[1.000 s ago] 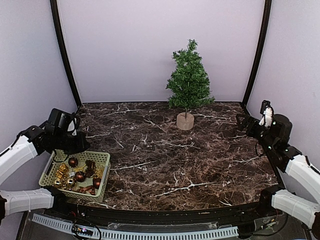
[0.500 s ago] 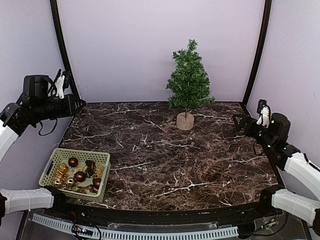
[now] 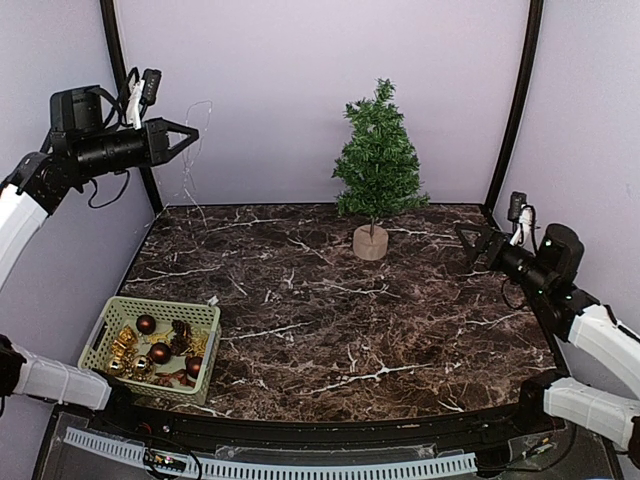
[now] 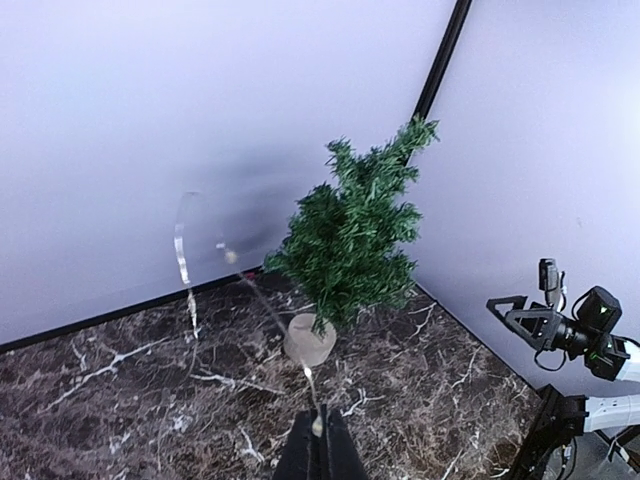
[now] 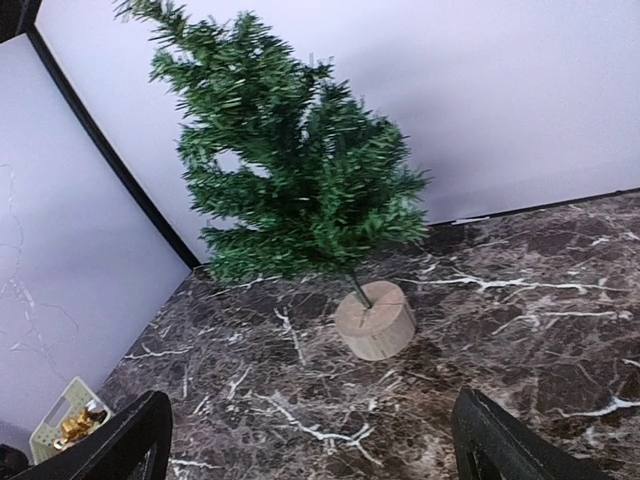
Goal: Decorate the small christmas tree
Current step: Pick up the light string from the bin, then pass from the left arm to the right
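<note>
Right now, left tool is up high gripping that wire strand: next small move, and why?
Probably swing the left tool toward the small christmas tree. It is shut on the thin wire strand, which dangles well left of the tree, and no decoration shows on the branches.

The left end effector (image 3: 188, 131) has risen from just above the basket (image 3: 160, 305) to high over the counter's (image 3: 300, 300) left rear corner. It is pinched on a thin light string (image 3: 188, 175), which now dangles below it. The right end effector (image 3: 468, 238) has edged slightly inward.
</note>
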`<action>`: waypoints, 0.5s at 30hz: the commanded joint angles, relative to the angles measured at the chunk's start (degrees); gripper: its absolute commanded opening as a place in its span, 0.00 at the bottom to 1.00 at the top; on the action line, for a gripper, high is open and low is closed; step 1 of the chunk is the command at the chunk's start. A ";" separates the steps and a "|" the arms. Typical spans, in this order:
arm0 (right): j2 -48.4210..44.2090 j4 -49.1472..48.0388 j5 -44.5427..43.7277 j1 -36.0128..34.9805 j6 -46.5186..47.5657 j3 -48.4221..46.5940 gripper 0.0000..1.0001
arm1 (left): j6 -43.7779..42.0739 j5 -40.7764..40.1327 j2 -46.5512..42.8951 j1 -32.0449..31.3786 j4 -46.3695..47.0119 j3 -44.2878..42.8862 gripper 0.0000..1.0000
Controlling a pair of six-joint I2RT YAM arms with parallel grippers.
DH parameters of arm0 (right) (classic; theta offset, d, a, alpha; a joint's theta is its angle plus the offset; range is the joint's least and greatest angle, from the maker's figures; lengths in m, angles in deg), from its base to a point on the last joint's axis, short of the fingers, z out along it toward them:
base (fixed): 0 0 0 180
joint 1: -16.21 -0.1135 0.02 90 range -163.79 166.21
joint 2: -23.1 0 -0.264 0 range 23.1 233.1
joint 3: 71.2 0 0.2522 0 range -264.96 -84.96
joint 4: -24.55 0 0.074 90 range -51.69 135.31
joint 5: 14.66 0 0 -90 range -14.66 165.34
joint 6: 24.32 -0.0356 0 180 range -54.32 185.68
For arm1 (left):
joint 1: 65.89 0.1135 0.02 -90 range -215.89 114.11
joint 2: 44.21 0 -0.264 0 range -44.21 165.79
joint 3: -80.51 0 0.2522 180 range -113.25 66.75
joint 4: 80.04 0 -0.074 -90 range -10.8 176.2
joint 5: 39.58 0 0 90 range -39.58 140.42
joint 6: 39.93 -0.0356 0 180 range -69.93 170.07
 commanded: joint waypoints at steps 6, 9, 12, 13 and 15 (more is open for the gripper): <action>4.06 -10.39 0.80 -12.38 -1.73 -1.06 0.90 | 4.39 17.27 6.99 -0.23 13.67 -4.45 0.00; 8.02 -11.49 -3.07 -18.97 0.07 -2.99 0.86 | 5.89 19.14 8.98 -0.35 15.40 -4.58 0.00; 13.38 -13.19 -7.37 -25.83 2.31 -5.55 0.83 | 6.98 20.32 10.18 -0.79 17.39 -4.38 0.00; 15.28 -14.09 -8.38 -27.82 3.02 -6.36 0.82 | 7.01 20.68 10.76 -1.38 18.00 -4.24 0.00; 19.95 -17.37 -9.52 -31.92 3.40 -7.98 0.79 | 7.00 21.14 11.88 -2.78 18.34 -4.43 0.00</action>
